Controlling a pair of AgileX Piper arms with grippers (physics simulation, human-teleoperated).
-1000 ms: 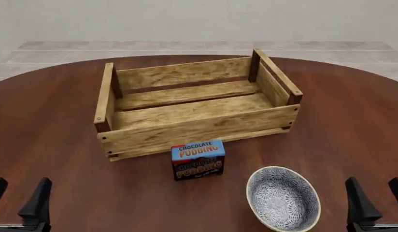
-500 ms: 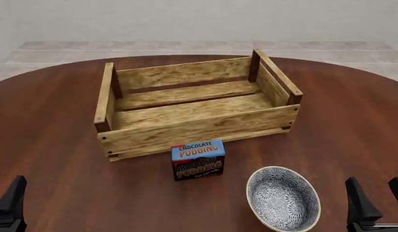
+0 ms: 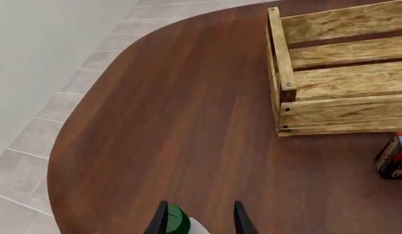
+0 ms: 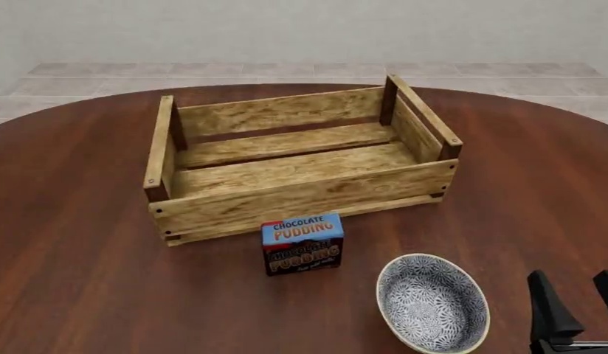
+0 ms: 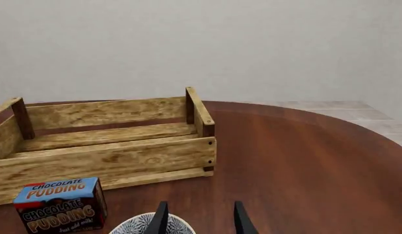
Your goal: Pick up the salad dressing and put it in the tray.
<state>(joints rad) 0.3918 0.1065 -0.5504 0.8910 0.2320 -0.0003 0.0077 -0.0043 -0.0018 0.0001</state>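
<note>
The salad dressing point(image 3: 188, 225) shows only in the left wrist view: a whitish bottle with a green cap, at the frame's edge between the open fingers of my left gripper point(image 3: 199, 208). Whether the fingers touch it I cannot tell. The bottle and my left gripper are out of the front view. The tray point(image 4: 294, 193) is the light-wood slatted crate at the table's middle; it also shows in the left wrist view point(image 3: 344, 112) and the right wrist view point(image 5: 110, 161). My right gripper point(image 4: 572, 282) is open and empty at the near right.
A blue-and-brown Chocolate Pudding box point(image 4: 302, 243) stands just in front of the crate. A round blue-patterned bowl point(image 4: 432, 304) sits to its right, close to my right gripper. The table's left edge point(image 3: 58, 161) curves near my left gripper.
My left gripper has moved left and out of the front view's lower left corner. My right gripper has not moved.
</note>
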